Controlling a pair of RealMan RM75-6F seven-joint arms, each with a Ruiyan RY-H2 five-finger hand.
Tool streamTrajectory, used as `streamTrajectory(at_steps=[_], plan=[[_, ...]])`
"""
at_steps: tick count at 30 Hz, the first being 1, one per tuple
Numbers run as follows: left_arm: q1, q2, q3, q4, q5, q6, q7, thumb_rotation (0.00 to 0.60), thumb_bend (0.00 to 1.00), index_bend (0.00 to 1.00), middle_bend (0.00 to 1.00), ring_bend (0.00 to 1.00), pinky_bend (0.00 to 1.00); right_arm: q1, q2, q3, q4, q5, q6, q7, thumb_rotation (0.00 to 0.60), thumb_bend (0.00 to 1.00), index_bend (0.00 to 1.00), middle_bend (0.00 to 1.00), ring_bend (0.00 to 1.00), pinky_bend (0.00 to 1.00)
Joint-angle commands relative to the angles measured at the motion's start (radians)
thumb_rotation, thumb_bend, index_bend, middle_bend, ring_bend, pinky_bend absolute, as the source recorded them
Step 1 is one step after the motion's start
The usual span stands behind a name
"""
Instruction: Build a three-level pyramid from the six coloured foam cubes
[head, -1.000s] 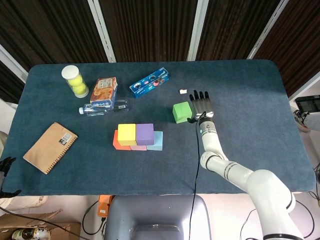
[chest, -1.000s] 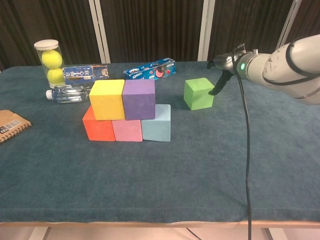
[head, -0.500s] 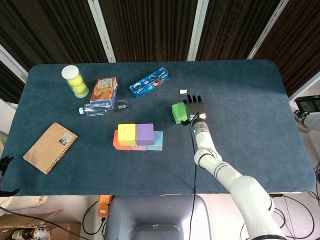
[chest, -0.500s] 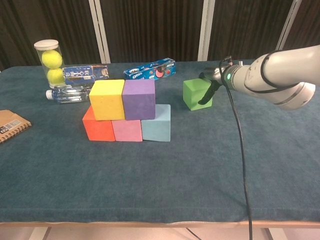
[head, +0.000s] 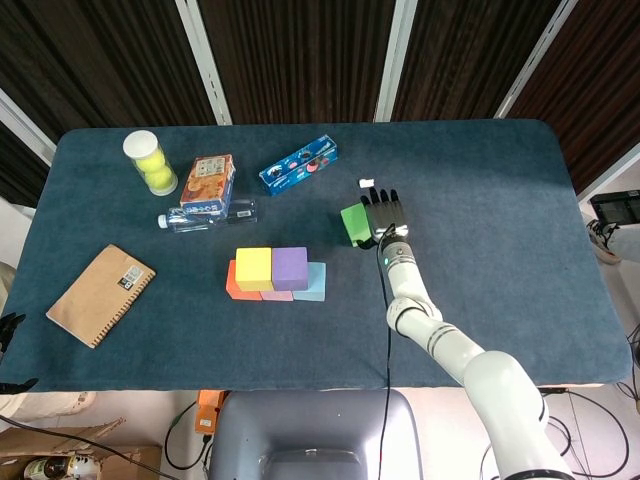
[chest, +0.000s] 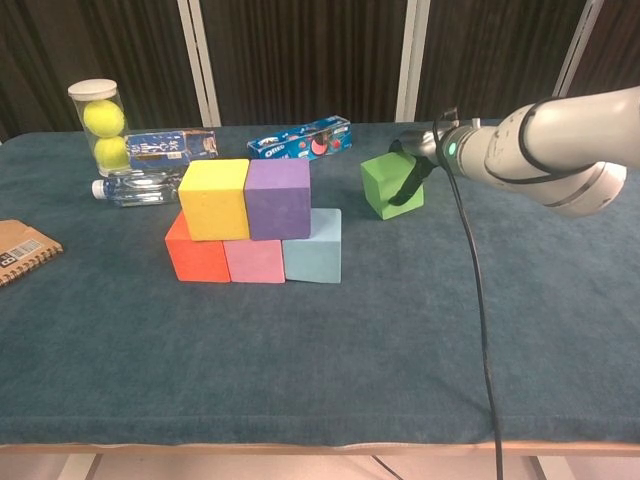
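1. The robot's right hand (chest: 410, 170), dark-fingered at the end of a glossy white arm, grips the matte green foam cube (chest: 384, 186); its fingers (head: 383, 206) wrap the cube's right side and top, and the cube sits tilted, one bottom edge raised off the cloth.
2. From the head view the right hand (head: 384, 215) points away from the robot, with the arm running back towards the table's near edge and a thin black cable (chest: 478, 330) trailing from the wrist.
3. To the left of the hand and nearer the robot stands the part-built pyramid: an orange foam cube (chest: 196, 254), a pink foam cube (chest: 254, 260) and a light blue foam cube (chest: 314, 248) in a touching row, with a yellow foam cube (chest: 213, 198) and a purple foam cube (chest: 277, 198) side by side on top. All have soft, square-edged faces.
4. The table (head: 520, 200) is covered in napped dark blue-green cloth.
5. Beyond the hand and to its left lies a glossy blue biscuit packet (head: 298, 165); just beyond the fingertips sits a small white scrap (head: 367, 183).
6. Far to the hand's left are a clear plastic tube of yellow tennis balls (head: 150, 162), a printed cardboard carton (head: 208, 184), a clear plastic water bottle (head: 205, 216) lying on its side, and a brown-covered spiral notebook (head: 100, 294).
7. The left hand shows only at the left edge of the head view.
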Motion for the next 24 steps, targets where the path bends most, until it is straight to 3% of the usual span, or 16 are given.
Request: streamTrajectory(at_steps=[1,8,12,17,22,24], plan=[[0.001,0.0,0.001,0.001,0.001,0.001,-0.001,0.6,0.17,0.07,0.02,0.0,0.1,-0.004,0.007,0.005,-0.014,-0.002,0.007,-0.005,0.444,0.19,0.14,0.0,0.0,0.0],[0.004,0.001,0.002,0.004,0.004,0.005,-0.009,0.6,0.17,0.07,0.02,0.0,0.1,-0.015,0.018,0.017,-0.041,0.001,0.017,-0.006,0.447,0.19,0.22,0.0,0.0,0.0],[0.004,0.001,0.002,0.004,0.006,0.007,-0.01,0.6,0.17,0.07,0.02,0.0,0.1,-0.016,0.017,0.021,-0.044,-0.011,0.03,-0.001,0.458,0.19,0.34,0.0,0.0,0.0],[0.003,0.001,0.002,0.004,0.007,0.005,-0.01,0.6,0.17,0.07,0.02,0.0,0.1,-0.022,0.014,0.034,-0.043,-0.025,0.048,0.016,0.506,0.19,0.42,0.0,0.0,0.0],[0.004,0.001,0.002,0.001,0.008,0.009,-0.006,0.6,0.17,0.07,0.02,0.0,0.1,-0.032,0.011,0.049,-0.045,-0.059,0.077,0.053,0.599,0.23,0.5,0.0,0.0,0.0],[0.005,0.001,0.002,-0.002,0.008,0.011,-0.004,0.6,0.17,0.07,0.02,0.0,0.1,-0.04,0.017,0.055,-0.06,-0.082,0.089,0.079,0.6,0.23,0.52,0.0,0.0,0.0]])
